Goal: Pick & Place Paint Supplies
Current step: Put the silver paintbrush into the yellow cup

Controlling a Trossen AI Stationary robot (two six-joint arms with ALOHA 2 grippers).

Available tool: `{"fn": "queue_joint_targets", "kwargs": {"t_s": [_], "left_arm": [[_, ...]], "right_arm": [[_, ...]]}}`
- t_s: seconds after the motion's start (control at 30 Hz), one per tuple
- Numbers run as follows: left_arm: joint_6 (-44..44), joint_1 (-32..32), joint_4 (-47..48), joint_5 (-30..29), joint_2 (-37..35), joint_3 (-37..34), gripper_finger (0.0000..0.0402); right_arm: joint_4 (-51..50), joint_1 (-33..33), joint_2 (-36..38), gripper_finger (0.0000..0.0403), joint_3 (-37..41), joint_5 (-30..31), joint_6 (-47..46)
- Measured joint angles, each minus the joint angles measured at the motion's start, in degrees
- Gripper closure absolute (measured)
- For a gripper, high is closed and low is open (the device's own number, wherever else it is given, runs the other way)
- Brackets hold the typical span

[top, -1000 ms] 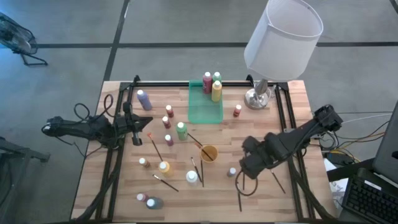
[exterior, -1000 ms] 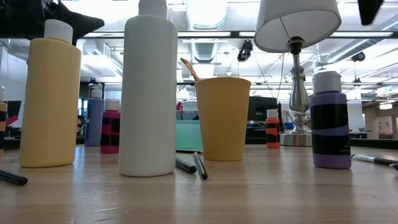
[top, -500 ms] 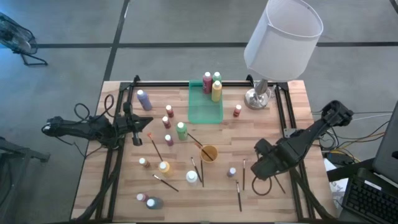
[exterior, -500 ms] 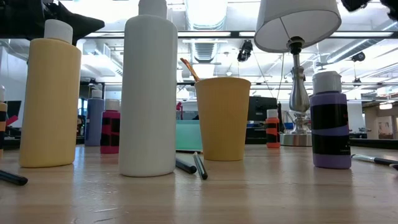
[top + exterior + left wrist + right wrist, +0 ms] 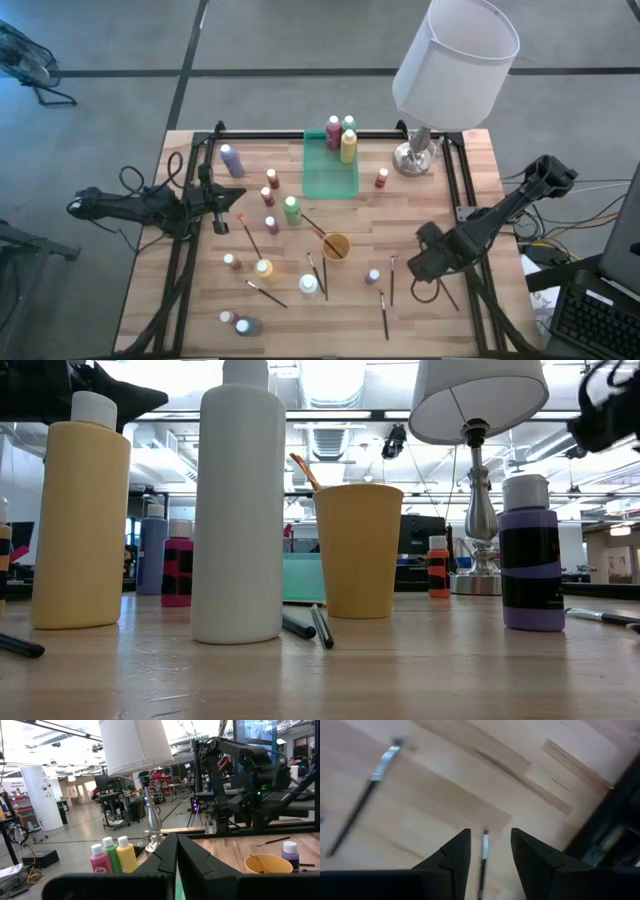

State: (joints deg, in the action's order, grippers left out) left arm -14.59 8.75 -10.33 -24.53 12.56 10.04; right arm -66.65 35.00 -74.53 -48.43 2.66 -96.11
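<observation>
right gripper open narrowly, hovering over brush lying near right table rail, long axis near-far | tray: three bottles | left gripper shut, parked left

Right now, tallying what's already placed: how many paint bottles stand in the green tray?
3: a red bottle, a green bottle and a yellow bottle, clustered at one end of the green tray. None seems hidden.

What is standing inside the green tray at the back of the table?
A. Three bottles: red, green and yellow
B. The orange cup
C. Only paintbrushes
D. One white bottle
A. From above, the green tray holds a red bottle, a green bottle and a yellow bottle clustered at its far end.
</observation>
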Motion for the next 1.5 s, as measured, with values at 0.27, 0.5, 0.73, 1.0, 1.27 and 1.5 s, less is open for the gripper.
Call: {"fn": "queue_joint_targets", "kwargs": {"t_s": [0.27, 0.5, 0.73, 1.0, 1.27, 1.5], "left_arm": [[0.0, 0.0, 0.04, 0.0, 0.0, 0.0, 0.0385], [0.0, 0.0, 0.16, 0.01, 0.01, 0.0, 0.0385], [0.0, 0.0, 0.22, 0.02, 0.02, 0.0, 0.0385], [0.0, 0.0, 0.13, 0.0, 0.02, 0.0, 0.0385], [0.01, 0.0, 0.06, 0.02, 0.02, 0.0, 0.0385], [0.0, 0.0, 0.07, 0.02, 0.02, 0.0, 0.0385]], "right_arm": [[3.97, 0.0, -0.64, 0.0247, 5.4, -2.75, -1.43], [10.62, 0.0, -0.62, 0.023, 8.46, -3.14, -1.44], [14.06, 0.0, -1.95, 0.0232, 10.56, -5.94, -1.62], [18.69, 0.02, -2.52, 0.0259, 13.73, -7.44, -1.79], [23.95, 0.0, -2.3, 0.0285, 16.87, -8.97, -1.88], [23.96, 0.0, -2.33, 0.0307, 17.01, -9.28, -1.86]]}}
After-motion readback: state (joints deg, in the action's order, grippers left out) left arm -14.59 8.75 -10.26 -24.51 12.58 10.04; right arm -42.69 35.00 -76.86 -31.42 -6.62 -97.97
